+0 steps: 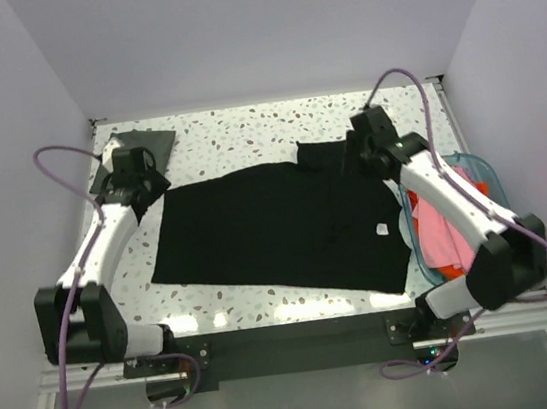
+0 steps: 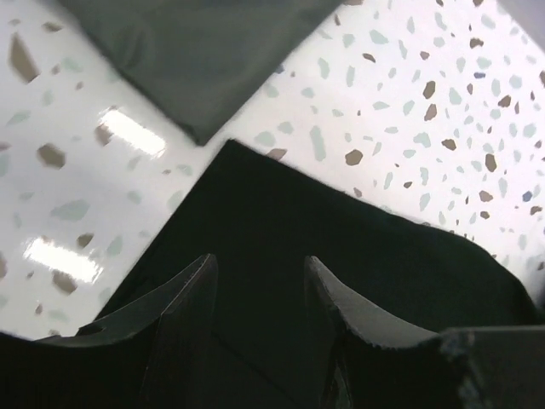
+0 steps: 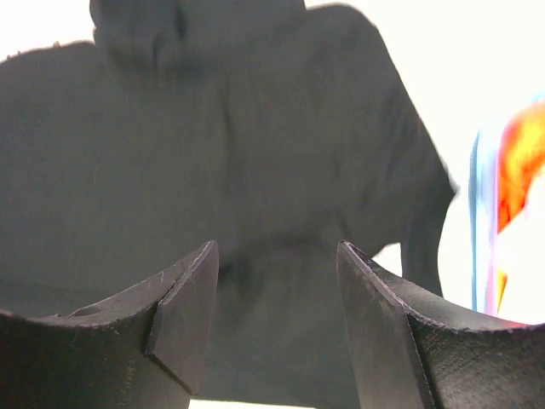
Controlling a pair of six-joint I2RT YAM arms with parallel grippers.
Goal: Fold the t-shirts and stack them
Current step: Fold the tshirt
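- Looking at the black shirt (image 1: 276, 224), where does it lie?
- It lies spread out flat in the middle of the table (image 1: 243, 128). One sleeve sticks out at the far right.
- And the other shirts?
- The grey shirt (image 1: 140, 146) sits folded in the far left corner, just past the black one. The pink shirt (image 1: 439, 233) and the orange shirt (image 1: 450, 269) are heaped in the blue bin (image 1: 480, 162) on the right.
- What about the grippers?
- The left gripper (image 2: 255, 281) hangs over the far left corner of the black shirt. Its fingers are apart and hold nothing. The right gripper (image 3: 277, 281) hangs over the far right part, by the sleeve. Its fingers are apart too, with only cloth below them.
- So what is the step?
- I think it is a fold of the black shirt. To do it well, both should go down, pinch just the far edge, and lift together. Then they bring that edge to the near edge, low and slow, so the cloth lands flat.
- What could go wrong?
- The sleeve could bunch up. And the left gripper must not catch the grey shirt.
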